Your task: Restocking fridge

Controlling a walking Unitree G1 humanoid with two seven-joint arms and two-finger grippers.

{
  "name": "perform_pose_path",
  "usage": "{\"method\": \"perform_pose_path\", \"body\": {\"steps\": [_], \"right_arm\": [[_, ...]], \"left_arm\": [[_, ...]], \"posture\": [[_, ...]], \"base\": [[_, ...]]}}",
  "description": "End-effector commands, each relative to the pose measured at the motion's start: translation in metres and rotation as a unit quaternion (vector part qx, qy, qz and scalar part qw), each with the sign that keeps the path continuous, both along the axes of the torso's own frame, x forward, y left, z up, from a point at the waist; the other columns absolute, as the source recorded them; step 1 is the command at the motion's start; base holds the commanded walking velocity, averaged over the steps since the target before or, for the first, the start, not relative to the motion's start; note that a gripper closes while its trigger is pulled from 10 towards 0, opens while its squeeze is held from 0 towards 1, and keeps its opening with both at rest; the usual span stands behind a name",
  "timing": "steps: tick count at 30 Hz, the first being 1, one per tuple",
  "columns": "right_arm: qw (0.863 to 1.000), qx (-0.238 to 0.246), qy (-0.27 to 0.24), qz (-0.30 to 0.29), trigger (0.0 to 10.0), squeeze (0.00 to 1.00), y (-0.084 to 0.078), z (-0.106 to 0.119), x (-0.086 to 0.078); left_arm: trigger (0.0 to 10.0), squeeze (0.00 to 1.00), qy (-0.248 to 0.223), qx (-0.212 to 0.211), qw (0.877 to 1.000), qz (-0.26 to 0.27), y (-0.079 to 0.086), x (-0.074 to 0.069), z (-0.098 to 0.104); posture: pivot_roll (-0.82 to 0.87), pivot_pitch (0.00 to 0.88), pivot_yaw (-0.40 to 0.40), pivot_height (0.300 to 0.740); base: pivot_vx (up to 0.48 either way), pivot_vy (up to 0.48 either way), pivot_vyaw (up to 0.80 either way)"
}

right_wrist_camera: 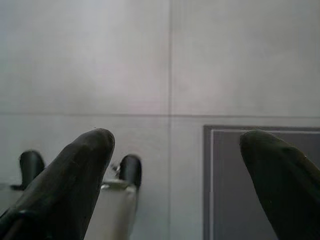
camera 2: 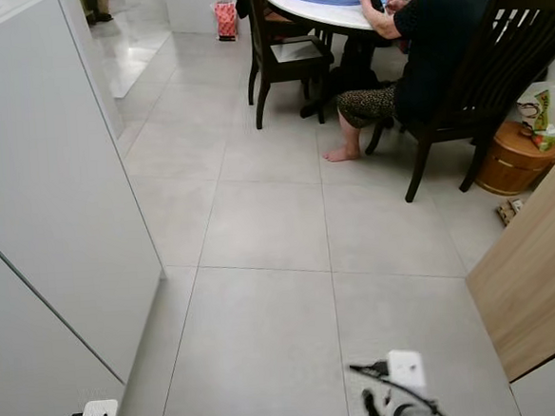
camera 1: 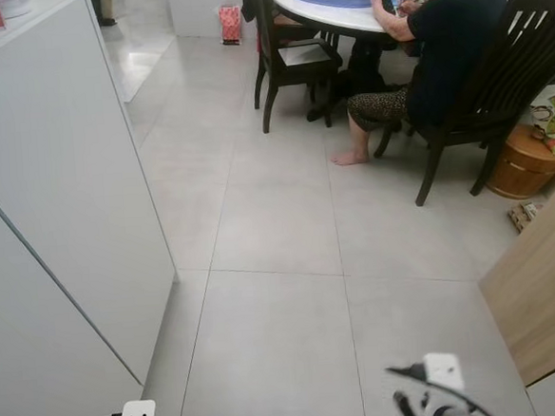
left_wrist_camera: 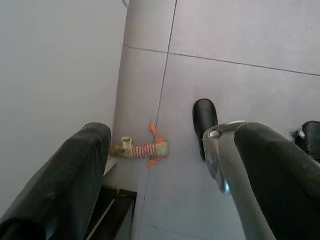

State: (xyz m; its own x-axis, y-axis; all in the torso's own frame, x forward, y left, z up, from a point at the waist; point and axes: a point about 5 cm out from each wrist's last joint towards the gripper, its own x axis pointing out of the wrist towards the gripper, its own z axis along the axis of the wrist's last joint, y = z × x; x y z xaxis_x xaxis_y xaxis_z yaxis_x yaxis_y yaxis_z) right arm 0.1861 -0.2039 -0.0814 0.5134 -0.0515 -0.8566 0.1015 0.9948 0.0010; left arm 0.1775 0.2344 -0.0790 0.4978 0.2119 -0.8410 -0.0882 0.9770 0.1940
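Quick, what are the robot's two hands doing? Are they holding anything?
Left gripper: open, holding nothing, hanging over the floor.
Right gripper: open, holding nothing, hanging over the floor.

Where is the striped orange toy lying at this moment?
In the left wrist view, the striped orange toy lies on the tiled floor at the foot of the white cabinet, framed between the open left claw fingers.
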Motion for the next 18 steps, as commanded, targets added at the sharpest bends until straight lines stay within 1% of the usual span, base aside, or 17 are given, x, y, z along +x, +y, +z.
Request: {"method": "perform_pose_path", "body": {"steps": [1,4,6,11,18], "right_arm": [[1.000,-0.012,-0.004,0.009,10.0,0.00,-0.0109,0.0028,0.0012],[1.000,-0.010,-0.001,0.007,10.0,0.00,-0.0116,0.0015,-0.0018],[1.000,-0.008,0.006,0.009,10.0,0.00,-0.0127,-0.0006,-0.0068],[1.000,-0.011,0.008,0.008,10.0,0.00,-0.0144,-0.0005,-0.0072],[1.000,-0.014,0.014,0.012,10.0,0.00,-0.0097,-0.0015,-0.0070]], "left_arm": [[10.0,0.00,0.000,-0.005,1.000,-0.004,-0.0037,-0.0012,-0.0014],[10.0,0.00,-0.002,-0.006,1.000,-0.004,-0.0044,-0.0005,-0.0012],[10.0,0.00,-0.004,-0.008,1.000,-0.004,-0.0054,-0.0007,-0.0014],[10.0,0.00,-0.001,-0.009,1.000,-0.006,-0.0045,-0.0031,-0.0024],[10.0,0.00,0.004,-0.014,1.000,-0.012,-0.0044,-0.0054,-0.0034]], "posture": [[-0.05,0.000,-0.083,0.740],[-0.05,0.000,-0.083,0.740],[-0.05,0.000,-0.084,0.740],[-0.05,0.000,-0.083,0.740],[-0.05,0.000,-0.082,0.740]], "base": [[0.000,0.000,0.80],[0.000,0.000,0.80],[0.000,0.000,0.80],[0.000,0.000,0.80],[0.000,0.000,0.80]]}}
